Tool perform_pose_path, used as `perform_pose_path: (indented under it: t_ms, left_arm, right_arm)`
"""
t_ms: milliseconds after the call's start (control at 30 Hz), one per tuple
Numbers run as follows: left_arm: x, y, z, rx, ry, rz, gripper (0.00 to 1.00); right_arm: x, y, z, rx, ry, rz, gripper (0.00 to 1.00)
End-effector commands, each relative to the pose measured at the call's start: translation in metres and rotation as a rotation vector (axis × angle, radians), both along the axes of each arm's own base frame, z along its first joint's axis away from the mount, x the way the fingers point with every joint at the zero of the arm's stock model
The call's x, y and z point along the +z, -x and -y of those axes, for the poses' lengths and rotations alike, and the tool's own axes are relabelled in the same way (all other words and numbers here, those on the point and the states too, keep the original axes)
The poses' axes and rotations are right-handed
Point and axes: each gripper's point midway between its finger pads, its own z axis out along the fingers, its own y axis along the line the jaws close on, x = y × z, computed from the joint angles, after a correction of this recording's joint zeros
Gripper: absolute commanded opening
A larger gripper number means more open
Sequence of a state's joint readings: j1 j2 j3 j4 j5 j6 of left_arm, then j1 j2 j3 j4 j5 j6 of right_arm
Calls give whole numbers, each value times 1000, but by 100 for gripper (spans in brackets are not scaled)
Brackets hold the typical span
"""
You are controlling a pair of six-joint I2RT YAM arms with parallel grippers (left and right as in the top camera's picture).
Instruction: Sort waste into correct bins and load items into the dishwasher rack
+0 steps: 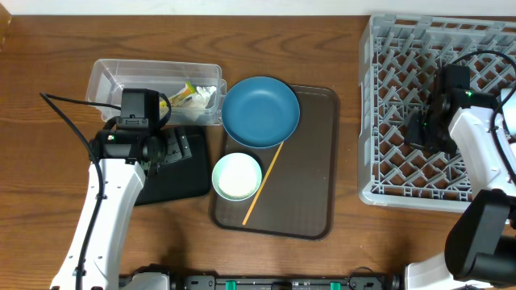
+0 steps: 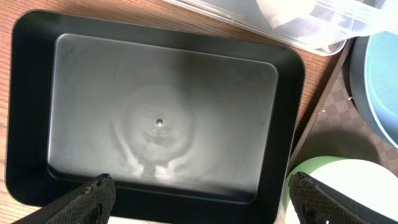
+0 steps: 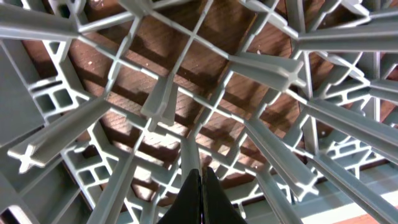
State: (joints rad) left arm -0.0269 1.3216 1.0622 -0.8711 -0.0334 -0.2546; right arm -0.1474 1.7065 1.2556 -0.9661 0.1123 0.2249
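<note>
Black padded fingertips [image 2: 93,198] of the left claw [image 2: 202,200] stand spread wide at the lower edge of the left wrist view, pinching nothing, and hang over the shallow black bin [image 2: 287,112], whose glossy floor lies bare beneath them. Nearest the robot on the wooden surface [image 1: 48,72], the flat brown tray [image 1: 310,161] carries the pale mint bowl [image 1: 237,176] at its near left corner. The thin wooden stick [image 1: 264,181] lies on the tray just beside the bowl and runs diagonally from the tray's near edge up to the rim of the dark blue plate [image 1: 260,111]. The plate sits at the tray's far left corner, overhanging the tray edge and close against the clear tub [image 1: 109,76]. The tub lies just beyond the black bin and holds the orange and yellow-green snack wrapper [image 1: 187,95], with what appears to be the crumpled white tissue [image 1: 208,93] beside it. On the right, well apart from the tray, the grey dishwasher rack [image 1: 367,113] fills the far right of the surface. The right claw [image 3: 200,196] is lowered inside it among the upright pegs, fingers pressed together tip to tip, above the lattice base.
</note>
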Motion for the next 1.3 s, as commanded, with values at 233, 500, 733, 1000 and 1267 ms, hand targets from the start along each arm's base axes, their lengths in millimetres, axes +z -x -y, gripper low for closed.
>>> perform_pose_path:
  t_ms: [233, 500, 733, 1000, 1267]
  left_arm:
    - [4, 1, -4, 7, -12, 13, 92]
    - [4, 1, -4, 7, -12, 13, 92]
    - [4, 1, -4, 7, -12, 13, 92]
    - [4, 1, -4, 7, -12, 13, 92]
    - [4, 1, -4, 7, -12, 13, 92]
  right_arm:
    - [-8, 10, -8, 16, -33, -44, 1]
    - [-9, 18, -10, 28, -47, -78, 1]
    - [-9, 27, -12, 27, -53, -116, 1]
    - [-9, 37, -13, 26, -60, -158, 1]
    - [-9, 47, -15, 25, -66, -197, 1]
